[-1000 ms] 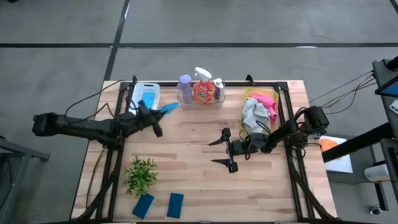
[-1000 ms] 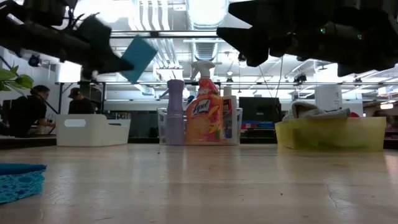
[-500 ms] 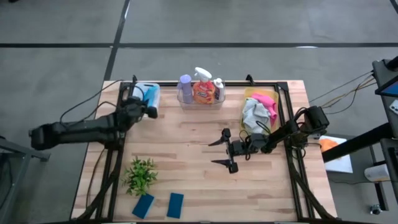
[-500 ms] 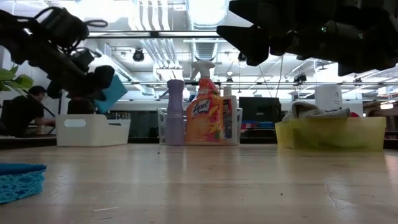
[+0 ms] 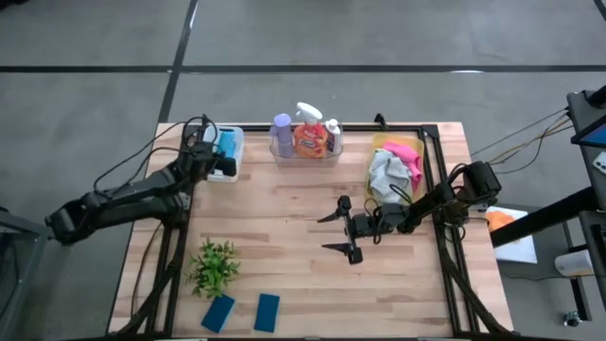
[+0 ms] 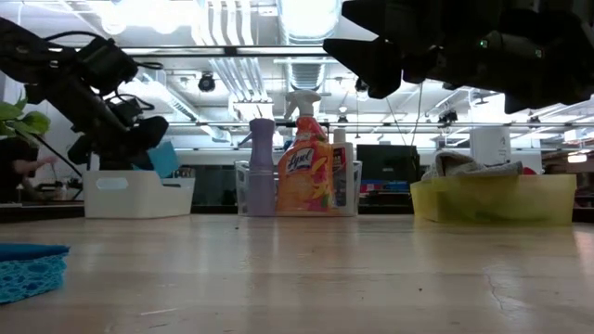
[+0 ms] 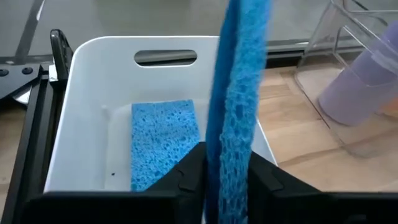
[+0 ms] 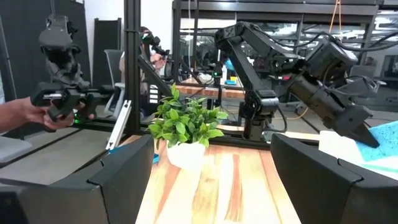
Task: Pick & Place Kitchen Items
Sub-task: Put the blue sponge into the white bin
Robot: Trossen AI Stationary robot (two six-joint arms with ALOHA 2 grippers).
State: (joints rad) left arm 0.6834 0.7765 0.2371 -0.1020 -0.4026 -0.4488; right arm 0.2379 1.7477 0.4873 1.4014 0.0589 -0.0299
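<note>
My left gripper (image 5: 225,161) is over the white tray (image 5: 237,142) at the far left, starting to open around a blue sponge (image 7: 239,93). A second blue sponge (image 7: 163,146) lies flat on the tray's floor. Two more blue sponges (image 5: 219,312) (image 5: 267,312) lie near the table's near edge. My right gripper (image 5: 331,232) hangs open and empty over the table's middle. The purple bottle (image 5: 282,128), the orange spray bottle (image 5: 309,137) and the small white bottle (image 5: 333,131) stand in the clear tray. The pink cloth (image 5: 405,152) and the grey cloth (image 5: 384,172) lie in the yellow tray (image 5: 379,142). My left gripper has the sponge by its two broad faces (image 7: 225,171) between the two fingers, at one end of it. The fingers slant down from the table's left side. The sponge stands on edge and sticks out past the fingertips, over the tray and above the sponge lying there.
A small green plant (image 5: 214,267) stands at the near left. The clear tray (image 5: 305,152) is just right of the white tray. Bare wood lies between the plant and my right gripper. People show in the room beyond the table.
My left gripper has carried the blue sponge toward the table's left and far edges and down, from above the table beside the white tray to low over that tray. It has started to open around the sponge. My right arm has kept still.
</note>
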